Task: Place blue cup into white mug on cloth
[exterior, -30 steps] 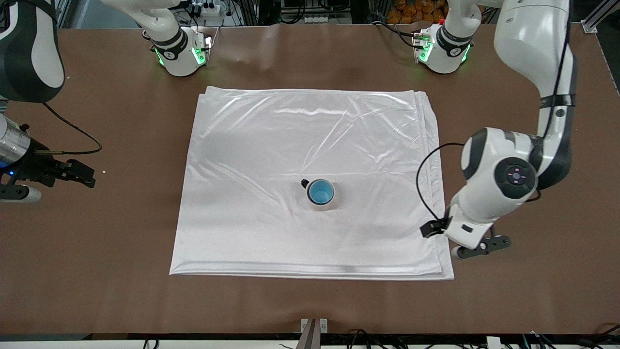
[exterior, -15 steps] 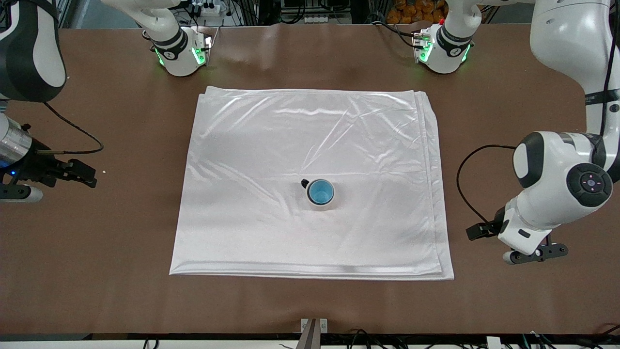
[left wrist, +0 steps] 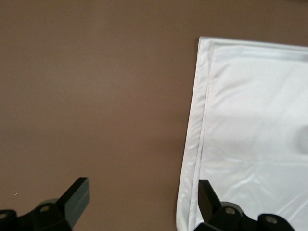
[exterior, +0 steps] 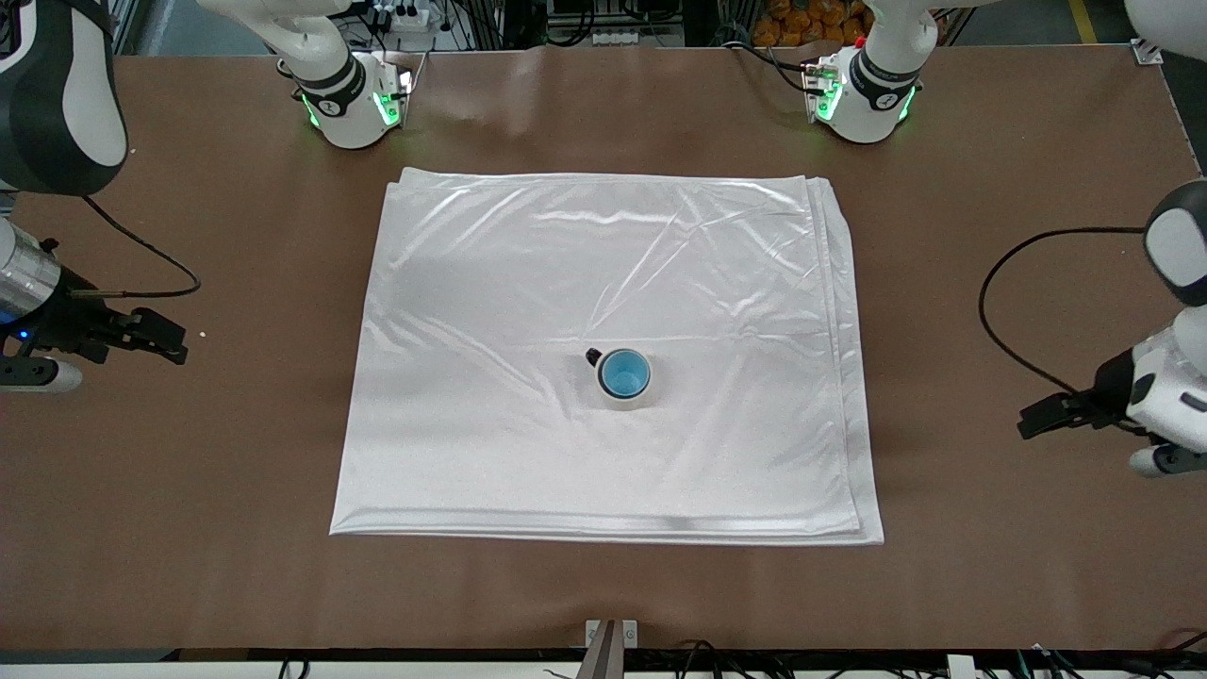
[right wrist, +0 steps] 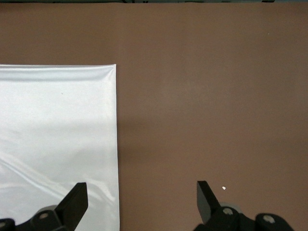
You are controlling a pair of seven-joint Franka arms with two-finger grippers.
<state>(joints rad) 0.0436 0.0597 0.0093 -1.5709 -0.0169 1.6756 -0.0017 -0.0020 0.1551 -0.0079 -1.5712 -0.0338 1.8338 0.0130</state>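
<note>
The blue cup (exterior: 624, 373) sits upright inside the white mug (exterior: 626, 399), whose black handle points toward the left arm's end. The mug stands near the middle of the white cloth (exterior: 603, 264). My left gripper (exterior: 1169, 460) is open and empty over bare table at the left arm's end, clear of the cloth. Its wrist view shows the open gripper (left wrist: 141, 192) and a corner of the cloth (left wrist: 250, 120). My right gripper (exterior: 38, 375) waits open and empty over bare table at the right arm's end. Its wrist view shows the gripper (right wrist: 142, 192) and the cloth's edge (right wrist: 53, 120).
The brown table (exterior: 189, 528) surrounds the cloth on all sides. A tiny white speck (exterior: 203, 333) lies near the right gripper and also shows in the right wrist view (right wrist: 224, 188). A metal bracket (exterior: 611, 632) sits at the table's near edge.
My right arm has swung away from the cloth's edge toward the right arm's end of the table. The left arm, mug and cup have not moved.
</note>
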